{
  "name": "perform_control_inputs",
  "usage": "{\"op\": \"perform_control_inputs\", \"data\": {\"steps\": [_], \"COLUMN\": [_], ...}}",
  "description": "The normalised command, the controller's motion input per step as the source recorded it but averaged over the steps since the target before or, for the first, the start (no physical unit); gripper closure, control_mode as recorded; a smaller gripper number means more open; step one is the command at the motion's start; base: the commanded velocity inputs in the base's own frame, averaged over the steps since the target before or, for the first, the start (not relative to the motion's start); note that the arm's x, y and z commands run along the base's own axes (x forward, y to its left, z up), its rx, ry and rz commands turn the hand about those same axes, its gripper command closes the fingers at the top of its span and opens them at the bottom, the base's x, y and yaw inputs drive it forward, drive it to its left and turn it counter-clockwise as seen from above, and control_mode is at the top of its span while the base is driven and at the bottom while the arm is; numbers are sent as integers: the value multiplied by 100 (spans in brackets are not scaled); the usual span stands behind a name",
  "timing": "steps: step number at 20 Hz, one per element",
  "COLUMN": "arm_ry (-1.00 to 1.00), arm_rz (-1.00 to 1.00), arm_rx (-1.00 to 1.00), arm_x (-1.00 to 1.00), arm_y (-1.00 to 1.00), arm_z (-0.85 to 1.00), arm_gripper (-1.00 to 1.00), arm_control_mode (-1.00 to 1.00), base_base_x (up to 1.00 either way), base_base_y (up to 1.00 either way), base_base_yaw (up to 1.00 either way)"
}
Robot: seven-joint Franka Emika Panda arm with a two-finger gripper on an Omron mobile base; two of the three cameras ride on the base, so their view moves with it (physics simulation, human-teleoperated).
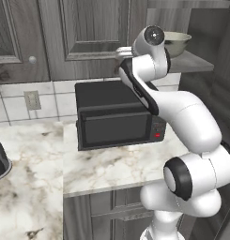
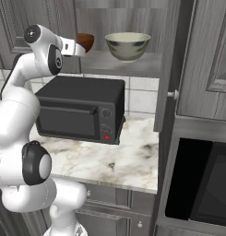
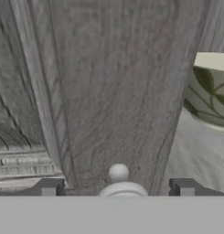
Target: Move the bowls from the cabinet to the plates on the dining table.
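In the left base view, the white jointed arm is reaching up toward the grey wood-grain cabinet (image 1: 88, 28), whose raised-panel doors are showing a fine streaked grain. A glossy cream-green bowl (image 1: 178, 43) is sitting on the flat grey shelf (image 1: 196, 63), partly hidden behind the arm's round wrist joint. Below, a boxy matte black microwave (image 1: 117, 115) is resting on a white marble counter (image 1: 111, 166) veined in brown.

In the right base view, the cream-green bowl (image 2: 127, 45) is standing upright near the shelf's (image 2: 123, 64) front edge, and a dark reddish-brown bowl (image 2: 86, 42) is sitting to its left, right beside the arm's white hand. The microwave (image 2: 80, 110) is standing beneath the shelf on the counter (image 2: 110, 159).

In the hand view, the gripper (image 3: 116, 187) is standing with its two dark square finger tips spread wide apart, clasping nothing. A small round pale knob (image 3: 118, 172) is lying between them, set on a door edge. The mottled cream-green bowl (image 3: 209, 91) is curving in at the right edge.
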Motion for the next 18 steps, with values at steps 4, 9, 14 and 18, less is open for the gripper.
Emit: {"op": "perform_control_inputs", "data": {"steps": [4, 9, 14, 18], "arm_ry": [0, 0, 0, 0], "arm_rz": [0, 0, 0, 0], "arm_rx": [3, 2, 1, 0], "arm_x": [45, 28, 21, 24], "arm_y": [0, 0, 0, 0], "arm_z": [1, 27, 35, 21], "arm_gripper": [-100, -100, -100, -100], "arm_control_mode": [-100, -100, -100, -100], "base_base_x": [0, 0, 0, 0], "base_base_y": [0, 0, 0, 0], "base_base_yaw": [0, 0, 0, 0]}}
